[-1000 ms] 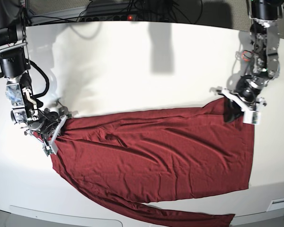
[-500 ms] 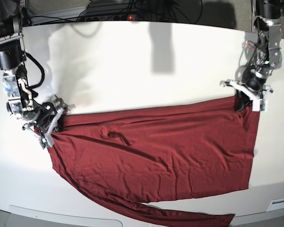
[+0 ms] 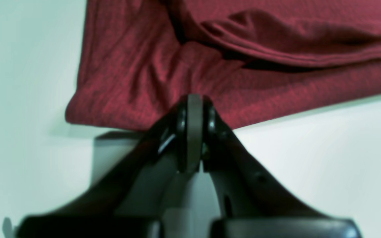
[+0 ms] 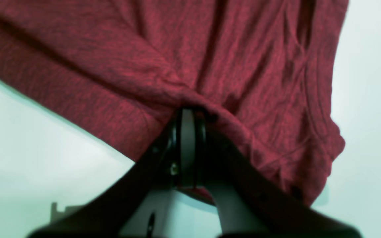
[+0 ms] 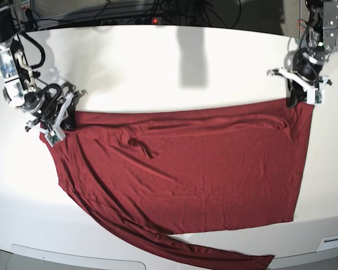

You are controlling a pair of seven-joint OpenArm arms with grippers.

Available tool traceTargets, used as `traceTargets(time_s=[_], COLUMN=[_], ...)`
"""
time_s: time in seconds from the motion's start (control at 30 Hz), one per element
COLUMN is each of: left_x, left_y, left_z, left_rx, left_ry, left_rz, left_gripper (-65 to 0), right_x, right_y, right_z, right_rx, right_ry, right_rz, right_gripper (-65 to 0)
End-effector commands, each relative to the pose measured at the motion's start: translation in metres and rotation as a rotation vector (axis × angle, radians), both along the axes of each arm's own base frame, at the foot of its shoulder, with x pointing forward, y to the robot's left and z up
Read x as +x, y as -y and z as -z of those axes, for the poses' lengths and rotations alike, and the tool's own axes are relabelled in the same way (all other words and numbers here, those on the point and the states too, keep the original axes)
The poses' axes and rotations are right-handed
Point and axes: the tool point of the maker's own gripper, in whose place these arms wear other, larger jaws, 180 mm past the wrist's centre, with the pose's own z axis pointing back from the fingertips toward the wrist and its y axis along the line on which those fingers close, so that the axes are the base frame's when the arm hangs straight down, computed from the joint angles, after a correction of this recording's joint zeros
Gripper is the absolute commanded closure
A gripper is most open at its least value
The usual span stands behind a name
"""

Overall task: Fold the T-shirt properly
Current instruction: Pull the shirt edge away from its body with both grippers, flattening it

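Observation:
The dark red T-shirt (image 5: 186, 169) lies spread across the white table (image 5: 158, 67), with one long sleeve (image 5: 214, 253) trailing toward the front edge. My left gripper (image 5: 297, 99) is shut on the T-shirt's far right corner (image 3: 117, 99); in the left wrist view its fingertips (image 3: 193, 109) pinch the cloth edge. At the far left corner my right gripper (image 5: 65, 121) is likewise shut on the fabric, and the cloth (image 4: 210, 66) bunches over its fingertips (image 4: 187, 115) in the right wrist view. The far edge of the T-shirt runs fairly straight between the two grippers.
Cables and a power strip (image 5: 129, 19) with a red light lie beyond the table's far edge. Bare white tabletop lies beyond the T-shirt's far edge. A white label (image 5: 332, 243) sits at the front right corner.
Both grippers have moved away toward the far side of the table, dragging the T-shirt's far edge with them. The cloth is now stretched flatter and reaches further up the table.

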Motion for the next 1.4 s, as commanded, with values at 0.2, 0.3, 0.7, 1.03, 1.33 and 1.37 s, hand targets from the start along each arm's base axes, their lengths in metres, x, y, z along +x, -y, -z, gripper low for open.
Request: traceTargets(time_s=[0.2,0.3,0.7,1.03,1.33,1.37], left_x=[-0.045,-0.061,-0.112,-0.155,-0.169,-0.170], left_y=[0.004,0.005,0.006,0.014,0.003,-0.001], left_z=[0.014,0.018,0.028,0.024,0.025,0.024], left_rx=[0.123,0.118,0.111,0.098,0.112,0.119], left_ry=[-0.141,-0.161,-0.237,-0.281,-0.311,-0.312], left_rz=[0.099,0.102,0.115,0.137,0.116,0.107], left_gripper=[0.0,0.0,0.0,0.0,0.0,0.0], right_x=[-0.071,-0.087,-0.126,-0.173,-0.189,-0.188], right_y=[0.002,-0.002,0.047,0.079,0.041,0.035], right_z=[0.029,0.030,0.002,-0.002,-0.004,-0.005], right_rx=[-0.100,-0.088,-0.098,-0.128,-0.096,-0.090], right_ry=[-0.209,-0.223,-0.173,-0.220,-0.219,-0.211], right_rz=[-0.066,-0.073,0.099,0.179,0.090,0.086], right_gripper=[0.0,0.0,0.0,0.0,0.0,0.0])
